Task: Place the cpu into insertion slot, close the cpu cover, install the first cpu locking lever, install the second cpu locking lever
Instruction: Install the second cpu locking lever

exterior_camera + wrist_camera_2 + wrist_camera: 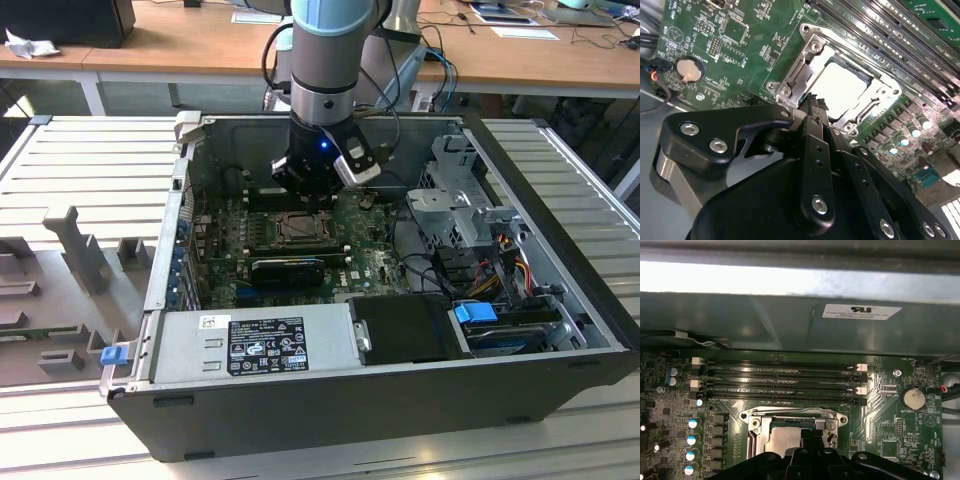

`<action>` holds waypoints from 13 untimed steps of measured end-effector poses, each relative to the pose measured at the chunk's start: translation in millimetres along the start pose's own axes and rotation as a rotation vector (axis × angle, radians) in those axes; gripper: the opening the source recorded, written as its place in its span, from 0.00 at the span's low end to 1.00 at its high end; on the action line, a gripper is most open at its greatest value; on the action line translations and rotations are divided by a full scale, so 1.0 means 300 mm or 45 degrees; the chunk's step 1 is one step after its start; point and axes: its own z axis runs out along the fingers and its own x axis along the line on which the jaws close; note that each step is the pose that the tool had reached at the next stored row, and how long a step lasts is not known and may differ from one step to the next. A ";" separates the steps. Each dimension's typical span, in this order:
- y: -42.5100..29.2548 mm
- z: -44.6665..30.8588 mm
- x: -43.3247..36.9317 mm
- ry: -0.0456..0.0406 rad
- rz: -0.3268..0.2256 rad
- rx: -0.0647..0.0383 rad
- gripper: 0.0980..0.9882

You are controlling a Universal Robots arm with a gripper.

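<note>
Right now the chip (842, 89) lies flat in its socket (871, 75) on the green board (740, 60), with the silvery metal cover (800, 67) lying down around it, so its pale face shows through the square cut-out. My claw (813, 103) hangs just above the near edge of that cover, its fingertips (816, 106) over the frame's rim beside the chip. I cannot tell whether they touch the metal. The two fingers are drawn together with no gap showing between them, and nothing is held in them.

In the first wrist view my claw (810, 442) reaches in over the socket's edge, the cover (792, 415) and the pale chip (782, 442) just beyond it, and the long black memory slots (780, 382) run across the board behind. A round coin battery (914, 398) sits off to one side.

From the exterior view my arm (325, 60) comes straight down into the open computer case (400, 400), and my claw (302, 195) hovers just behind the socket (298, 229) in the middle of the board.
</note>
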 end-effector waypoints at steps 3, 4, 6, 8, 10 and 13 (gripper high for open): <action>0.002 -0.023 0.000 0.000 0.000 0.000 0.01; 0.002 -0.029 0.000 0.000 0.000 0.000 0.01; 0.003 -0.042 0.000 0.000 0.000 0.000 0.01; 0.001 -0.051 -0.001 0.000 0.000 0.000 0.01; -0.008 -0.052 0.000 0.000 0.000 0.000 0.01; -0.026 -0.054 0.001 0.000 0.000 0.000 0.01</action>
